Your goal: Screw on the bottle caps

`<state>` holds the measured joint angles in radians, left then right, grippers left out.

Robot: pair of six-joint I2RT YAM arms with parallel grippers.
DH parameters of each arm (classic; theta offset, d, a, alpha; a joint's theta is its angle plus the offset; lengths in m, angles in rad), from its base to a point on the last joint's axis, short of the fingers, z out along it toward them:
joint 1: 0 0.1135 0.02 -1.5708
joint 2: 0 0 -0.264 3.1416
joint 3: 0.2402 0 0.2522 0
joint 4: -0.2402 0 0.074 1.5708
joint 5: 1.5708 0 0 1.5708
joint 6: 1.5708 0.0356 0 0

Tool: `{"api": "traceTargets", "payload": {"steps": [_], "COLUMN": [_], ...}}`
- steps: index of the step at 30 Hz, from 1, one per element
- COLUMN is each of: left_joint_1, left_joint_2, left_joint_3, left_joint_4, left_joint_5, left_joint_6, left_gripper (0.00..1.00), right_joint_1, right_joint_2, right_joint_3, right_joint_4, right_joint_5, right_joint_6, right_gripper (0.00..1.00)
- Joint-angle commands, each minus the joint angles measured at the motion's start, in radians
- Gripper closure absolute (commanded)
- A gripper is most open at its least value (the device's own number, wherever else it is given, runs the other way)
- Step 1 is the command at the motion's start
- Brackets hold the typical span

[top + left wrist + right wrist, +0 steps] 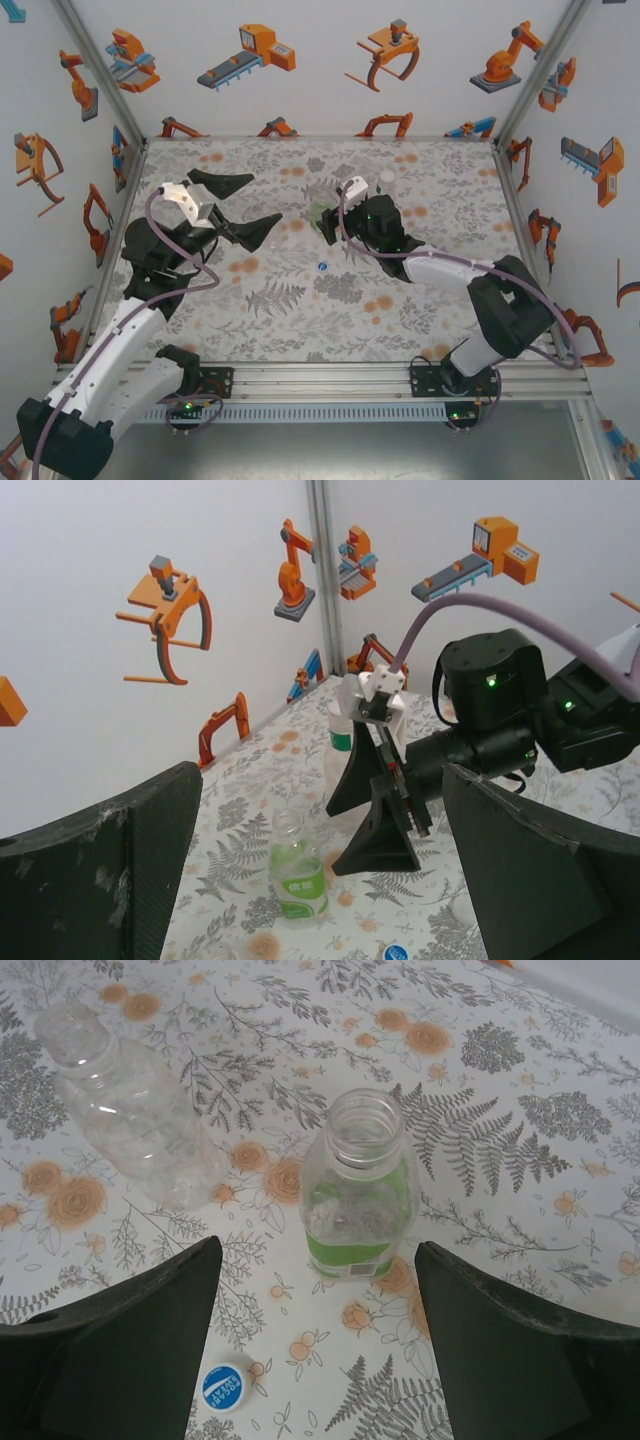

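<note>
1. Bottle placement: the small see-through plastic bottle with the green label (358, 1200) stands upright on the flower-patterned bench (540, 1210). Its neck is bare, and it is just ahead of the right gripper (318, 1250).
2. Right jaws stand partly apart and hold nothing. The small round blue plastic cap (224, 1387) lies flat on the bench beneath them, nearer one finger than the other.
3. Left gripper (262, 200) hangs with its jaws spread wide and empty.
4. A colourless see-through plastic bottle (130, 1100), also capless, sits apart from the green-labelled one. It is upright.
5. Tipping risk: in a descent for the cap, a finger could clip the light green-labelled bottle, because it stands so close.
6. Grip risk: the cap is low and flat. Jaws closing off-centre could flick it away or pinch it crooked, and a tilted cap would likely cross-thread on the neck.
</note>
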<state>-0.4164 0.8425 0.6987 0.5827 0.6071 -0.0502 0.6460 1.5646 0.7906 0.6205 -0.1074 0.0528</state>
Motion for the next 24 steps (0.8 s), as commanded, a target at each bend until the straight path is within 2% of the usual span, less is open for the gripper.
{"api": "traceTargets", "payload": {"steps": [1,5,11,19,24], "left_joint_1": [0.003,0.002,0.002,0.001,0.001], "left_joint_2": [0.023,0.069,0.099,0.102,0.107], "left_joint_3": [0.026,0.032,0.028,0.033,0.04], "left_joint_4": [-0.037,0.002,0.019,-0.004,-0.027], "left_joint_5": [0.054,0.104,0.106,0.105,0.106], "left_joint_6": [0.01,-0.048,-0.064,-0.051,-0.035], "left_gripper": [0.03,0.03,0.03,0.03,0.03], "right_joint_1": [0.004,0.004,0.003,0.001,-0.001], "right_joint_2": [0.038,0.096,0.203,0.32,0.35], "right_joint_3": [-0.019,-0.033,0.002,0.064,0.073], "right_joint_4": [0.144,0.253,0.345,0.388,0.396], "right_joint_5": [0.018,0.051,0.093,0.101,0.103], "right_joint_6": [0.033,0.03,0.027,0.013,-0.005], "right_gripper": [0.27,0.24,0.19,0.21,0.25]}}
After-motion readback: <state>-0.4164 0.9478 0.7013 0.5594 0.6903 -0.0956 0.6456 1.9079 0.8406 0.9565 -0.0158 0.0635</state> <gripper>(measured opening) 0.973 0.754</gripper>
